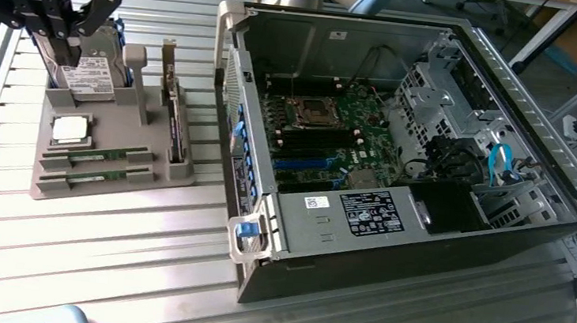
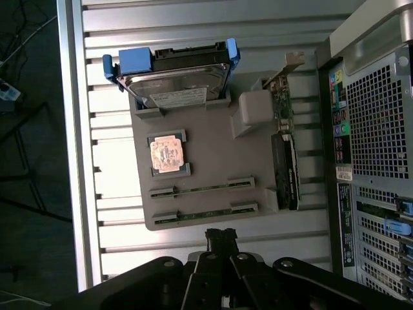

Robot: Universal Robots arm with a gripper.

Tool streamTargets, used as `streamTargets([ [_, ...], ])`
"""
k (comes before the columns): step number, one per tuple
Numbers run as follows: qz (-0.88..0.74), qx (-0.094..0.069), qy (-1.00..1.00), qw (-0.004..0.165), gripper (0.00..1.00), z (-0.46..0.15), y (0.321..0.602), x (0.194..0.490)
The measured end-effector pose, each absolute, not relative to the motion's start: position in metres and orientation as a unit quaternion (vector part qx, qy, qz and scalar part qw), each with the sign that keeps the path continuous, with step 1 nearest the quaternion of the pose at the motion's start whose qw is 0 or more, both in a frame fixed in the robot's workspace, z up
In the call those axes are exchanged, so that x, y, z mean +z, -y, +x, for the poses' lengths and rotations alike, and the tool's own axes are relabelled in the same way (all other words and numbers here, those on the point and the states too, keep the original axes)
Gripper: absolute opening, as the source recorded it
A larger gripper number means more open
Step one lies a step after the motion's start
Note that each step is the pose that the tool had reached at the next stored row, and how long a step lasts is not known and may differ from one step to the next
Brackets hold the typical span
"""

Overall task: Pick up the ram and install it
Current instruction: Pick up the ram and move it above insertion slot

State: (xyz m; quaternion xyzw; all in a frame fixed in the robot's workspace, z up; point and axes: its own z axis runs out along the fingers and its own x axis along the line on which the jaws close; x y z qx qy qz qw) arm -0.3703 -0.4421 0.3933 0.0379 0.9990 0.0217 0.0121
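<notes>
Pickup not begun: ram (image 2: 204, 212) and its twin (image 2: 200, 190) lie slotted in the grey holder (image 2: 213, 155) beneath the end effector (image 2: 221, 237), which is pinched narrow and empty.

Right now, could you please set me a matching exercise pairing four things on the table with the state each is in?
Things:
1. hard drive
2. processor chip
3. ram sticks
4. computer case

States:
A. side panel off, motherboard showing
B. thin and green, side by side in the grey holder
C. standing on edge, blue at both ends
D. lying flat, square, metal top up

Pairs: 1-C; 2-D; 3-B; 4-A
</notes>
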Motion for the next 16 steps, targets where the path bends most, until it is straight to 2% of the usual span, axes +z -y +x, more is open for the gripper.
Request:
streamTargets([
  [16,0.038,0.022,-0.999,0.012,0.11,-0.3703,0.452,0.3933],
])
